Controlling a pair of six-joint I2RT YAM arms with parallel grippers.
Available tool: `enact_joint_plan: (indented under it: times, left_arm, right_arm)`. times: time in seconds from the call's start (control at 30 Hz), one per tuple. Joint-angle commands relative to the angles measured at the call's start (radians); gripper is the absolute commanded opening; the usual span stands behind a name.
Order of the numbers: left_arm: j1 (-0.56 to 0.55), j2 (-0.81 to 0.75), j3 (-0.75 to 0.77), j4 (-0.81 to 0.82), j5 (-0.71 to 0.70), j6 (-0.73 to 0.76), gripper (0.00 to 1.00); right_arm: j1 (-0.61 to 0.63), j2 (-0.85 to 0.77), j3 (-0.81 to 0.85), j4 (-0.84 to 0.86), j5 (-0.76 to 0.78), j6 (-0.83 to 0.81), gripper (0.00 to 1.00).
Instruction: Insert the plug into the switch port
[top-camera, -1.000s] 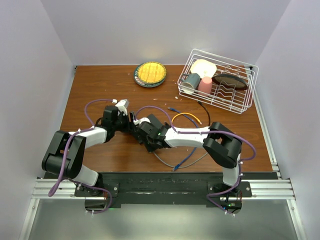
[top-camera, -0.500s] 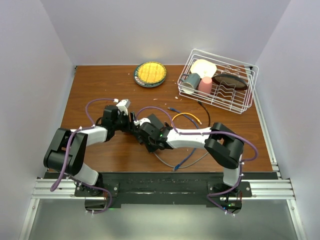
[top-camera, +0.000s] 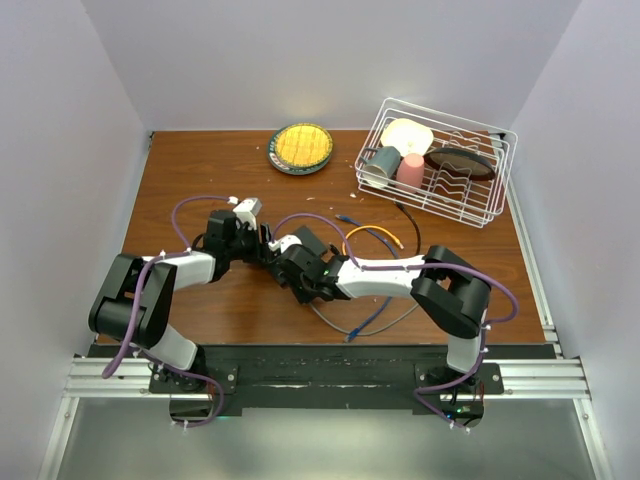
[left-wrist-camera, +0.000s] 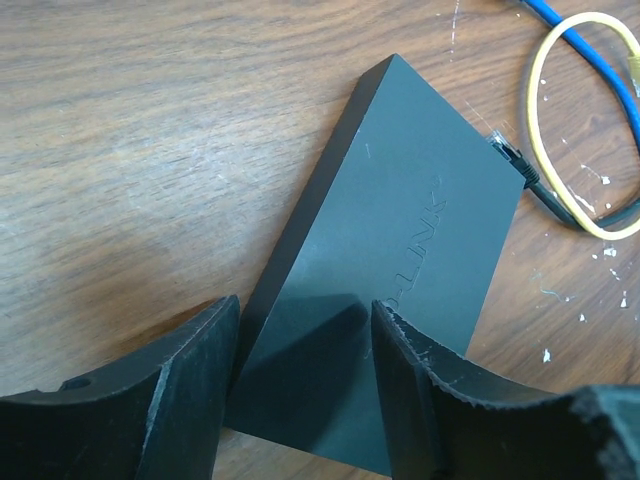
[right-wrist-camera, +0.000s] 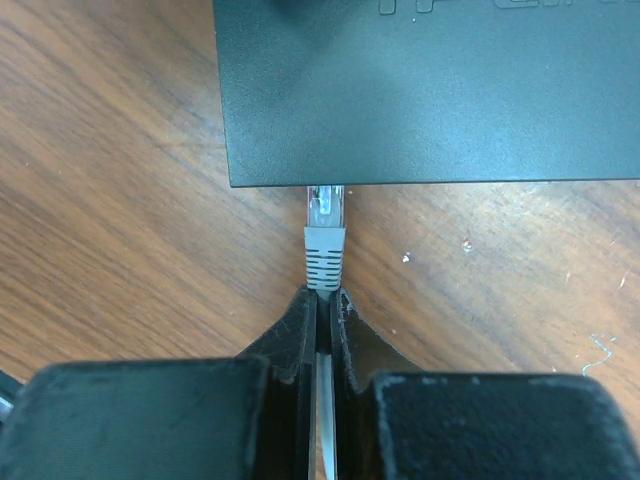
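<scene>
- Left arm (top-camera: 185, 268) reaches low, inward; left gripper (left-wrist-camera: 305, 310) spread astride the network switch's (left-wrist-camera: 400, 240) near end.
- Right arm (top-camera: 385, 278) stretches leftward; right gripper (right-wrist-camera: 323, 297) pinches the plug (right-wrist-camera: 325, 225) just ahead.

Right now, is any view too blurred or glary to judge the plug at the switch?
Right wrist: plug and switch edge sharp, evenly lit. Left wrist: faint sheen on the switch, shadowed by the left gripper. Top view: plug not visible.
</scene>
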Motion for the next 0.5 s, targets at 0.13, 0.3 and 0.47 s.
enact_joint_plan:
  times: [0.13,0.3,0.47]
  left_arm:
    - [-0.054,0.035,-0.016,-0.085,0.214,-0.043,0.56]
    - [-0.065,0.049,-0.012,-0.085,0.237,-0.043,0.56]
    - [-0.100,0.066,-0.003,-0.100,0.255,-0.037,0.56]
  right_arm:
    - [-0.052,0.084,-0.067,0.210,0.138,-0.051,0.00]
    - [-0.054,0.067,-0.097,0.284,0.126,-0.091,0.00]
    - [-0.054,0.068,-0.097,0.309,0.089,-0.135,0.00]
